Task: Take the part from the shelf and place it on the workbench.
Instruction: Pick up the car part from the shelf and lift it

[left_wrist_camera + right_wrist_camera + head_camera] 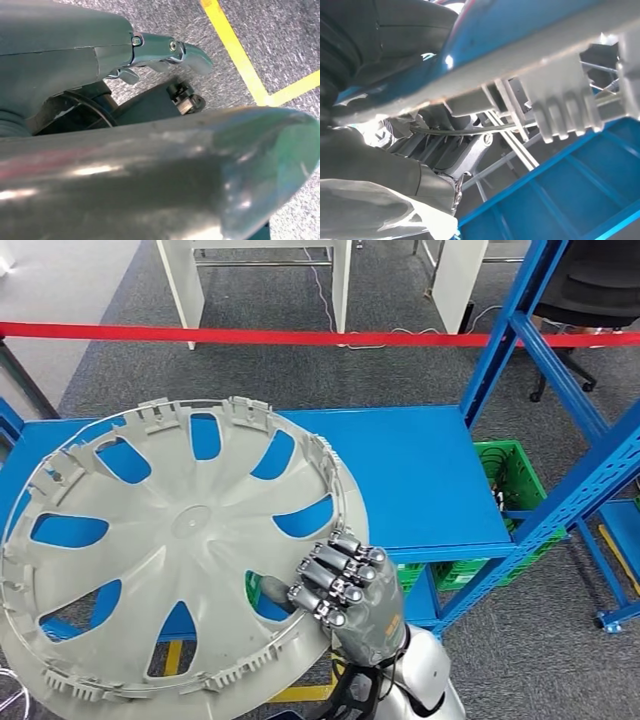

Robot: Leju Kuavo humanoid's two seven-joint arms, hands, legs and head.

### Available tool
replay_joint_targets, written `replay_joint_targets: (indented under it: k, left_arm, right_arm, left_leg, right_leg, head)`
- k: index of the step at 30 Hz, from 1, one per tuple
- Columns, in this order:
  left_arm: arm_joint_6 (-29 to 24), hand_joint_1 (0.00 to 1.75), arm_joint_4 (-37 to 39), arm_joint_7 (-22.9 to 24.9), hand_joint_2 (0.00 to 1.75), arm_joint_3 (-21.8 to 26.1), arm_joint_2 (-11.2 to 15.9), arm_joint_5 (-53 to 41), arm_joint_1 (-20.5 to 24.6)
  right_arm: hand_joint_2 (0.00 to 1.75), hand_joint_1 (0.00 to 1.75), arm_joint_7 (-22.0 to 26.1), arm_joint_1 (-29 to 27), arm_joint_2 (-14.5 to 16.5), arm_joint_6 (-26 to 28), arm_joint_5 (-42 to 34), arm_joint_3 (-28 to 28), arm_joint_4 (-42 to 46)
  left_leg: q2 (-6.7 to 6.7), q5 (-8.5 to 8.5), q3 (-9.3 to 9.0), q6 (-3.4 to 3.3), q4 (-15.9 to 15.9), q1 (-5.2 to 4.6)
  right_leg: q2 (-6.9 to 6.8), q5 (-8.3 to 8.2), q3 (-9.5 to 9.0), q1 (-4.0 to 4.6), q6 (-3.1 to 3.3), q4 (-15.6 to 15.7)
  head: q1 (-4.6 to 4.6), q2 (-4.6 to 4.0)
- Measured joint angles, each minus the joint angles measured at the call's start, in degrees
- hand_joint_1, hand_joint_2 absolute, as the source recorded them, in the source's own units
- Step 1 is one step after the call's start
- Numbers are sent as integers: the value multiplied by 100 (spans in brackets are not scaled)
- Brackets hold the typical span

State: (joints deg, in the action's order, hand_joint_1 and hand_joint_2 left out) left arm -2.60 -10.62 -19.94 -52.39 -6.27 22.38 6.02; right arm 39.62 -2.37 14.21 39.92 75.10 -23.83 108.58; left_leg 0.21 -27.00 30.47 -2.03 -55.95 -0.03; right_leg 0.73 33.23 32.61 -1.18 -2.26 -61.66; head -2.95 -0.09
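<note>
The part is a large grey wheel cover [173, 540] with spoke-shaped openings, tilted over the left of the blue shelf board [407, 470]. My right hand [351, 595] grips its near right rim, with the fingers curled over the edge. In the right wrist view the cover's rim with its ribbed clips [561, 100] runs just past that hand [369, 170], and the blue shelf [565, 195] lies beyond. My left hand [75, 55] hangs over grey carpet, one finger [188, 52] stretched out apart from the thumb [151, 170], with nothing between them.
Blue shelf uprights [521, 330] rise on the right. A green crate [513, 475] sits on the lower level under the board. A red tape [317, 337] stretches across behind the shelf, with white table legs [181, 280] and an office chair [589, 290] beyond. Yellow floor lines [241, 60] mark the carpet.
</note>
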Motion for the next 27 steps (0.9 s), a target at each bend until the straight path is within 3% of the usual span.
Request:
replay_joint_targets:
  k: [2, 3, 4, 6, 8, 10, 12, 14, 17, 18, 19, 20, 22, 24, 25, 27]
  left_arm:
    - [-4, 0, 0, -66, 0, 4, 31, 3, -19]
    - [-5, 0, 0, -86, 0, 5, 49, 5, -28]
    - [-8, 0, 0, -101, 0, 5, 64, 8, -34]
    - [-17, 0, 0, -119, 0, 7, 80, 14, -37]
    - [-31, 0, 0, -126, 0, 9, 90, 21, -35]
    - [-45, 0, 1, -129, 0, 10, 103, 26, -35]
    - [-68, 0, 2, -131, 0, 10, 115, 27, -38]
    - [-99, 0, 2, -132, 0, 10, 124, 25, -38]
    - [-139, 0, 2, -133, 0, 10, 132, 21, -34]
    - [-156, 0, 2, -133, 0, 10, 135, 20, -33]
    - [-176, 0, 2, -132, 0, 10, 138, 20, -33]
    - [-195, 0, 2, -131, 0, 10, 142, 20, -33]
    - [-223, 0, 2, -129, 0, 13, 151, 23, -26]
    - [-245, 0, 2, -128, 0, 26, 157, 33, -14]
    - [-258, 0, 2, -128, 0, 39, 159, 39, -9]
    - [-278, 0, 2, -128, 0, 63, 161, 55, -13]
  right_arm:
    - [175, 175, -1, -17, 0, -2, -60, 19, 27]
    - [175, 175, -1, -25, 0, -2, -94, 30, 35]
    - [175, 175, -1, -32, 0, -3, -126, 39, 46]
    - [175, 175, 0, -41, 0, -3, -167, 52, 69]
    - [175, 175, 1, -52, 1, -3, -188, 67, 92]
    - [175, 175, 0, -65, 2, -3, -213, 81, 120]
    - [175, 175, -1, -74, 4, -3, -225, 90, 140]
    - [175, 175, 0, -81, 12, -3, -225, 99, 150]
    - [175, 175, 2, -112, 21, -5, -265, 143, 183]
    - [175, 175, 2, -128, 21, -5, -296, 160, 200]
    - [175, 175, 1, -148, 22, -5, -330, 173, 216]
    - [175, 175, -1, -169, 22, -5, -360, 185, 232]
    - [175, 175, -3, -223, 22, -5, -402, 214, 266]
    - [175, 175, -6, -279, 22, -5, -422, 258, 306]
    - [175, 175, -7, -304, 22, -5, -429, 280, 325]
    - [175, 175, -8, -351, 21, -5, -446, 318, 355]
  left_leg:
    - [28, 16, 41, -15, -10, -3]
    - [41, 22, 62, -15, -23, -3]
    - [51, 26, 85, -12, -43, -1]
    - [55, 23, 125, 10, -102, 12]
    - [50, 18, 178, 74, -173, 7]
    - [46, 45, 241, 164, -230, -6]
    - [44, 64, 293, 245, -260, 3]
    - [34, -172, 388, 321, -461, 19]
    - [23, -879, 656, 391, -1429, 37]
    - [23, -986, 693, 397, -1691, 40]
    - [22, -971, 653, 395, -1780, 41]
    - [21, -858, 525, 384, -1670, 42]
    - [7, -540, 53, 339, -967, 40]
    - [-21, -411, -339, 292, -274, 24]
    - [-33, -416, -407, 273, -114, 12]
    - [-29, -372, -375, 213, -28, 9]
  right_leg:
    - [-15, 361, 298, 0, -13, -749]
    - [-18, 411, 388, -3, -21, -990]
    - [-24, 350, 389, -7, -30, -1033]
    - [-51, -9, 96, -26, -42, -505]
    - [-71, -231, -266, -19, -40, 120]
    - [-57, -226, -356, 2, -9, 312]
    - [-40, -250, -283, -6, 65, 328]
    - [-43, -316, -206, -19, 176, 337]
    - [-64, -427, -66, -6, 282, 336]
    - [-68, -464, -15, 2, 291, 332]
    - [-70, -501, 36, 8, 293, 326]
    - [-69, -537, 85, 12, 291, 320]
    - [-62, -607, 165, 17, 269, 311]
    - [-60, -688, 221, 31, 216, 309]
    - [-63, -735, 245, 34, 179, 316]
    - [-64, -824, 294, 33, 101, 340]
  head:
    - [-10, 0]
    - [-8, 0]
    - [-9, 0]
    - [-9, 0]
    - [-12, 0]
    - [-13, 0]
    - [-13, 0]
    - [-2, 0]
    - [14, -1]
    - [15, -1]
    - [14, -1]
    - [14, 0]
    - [15, 0]
    - [12, 0]
    - [10, 0]
    - [8, 0]
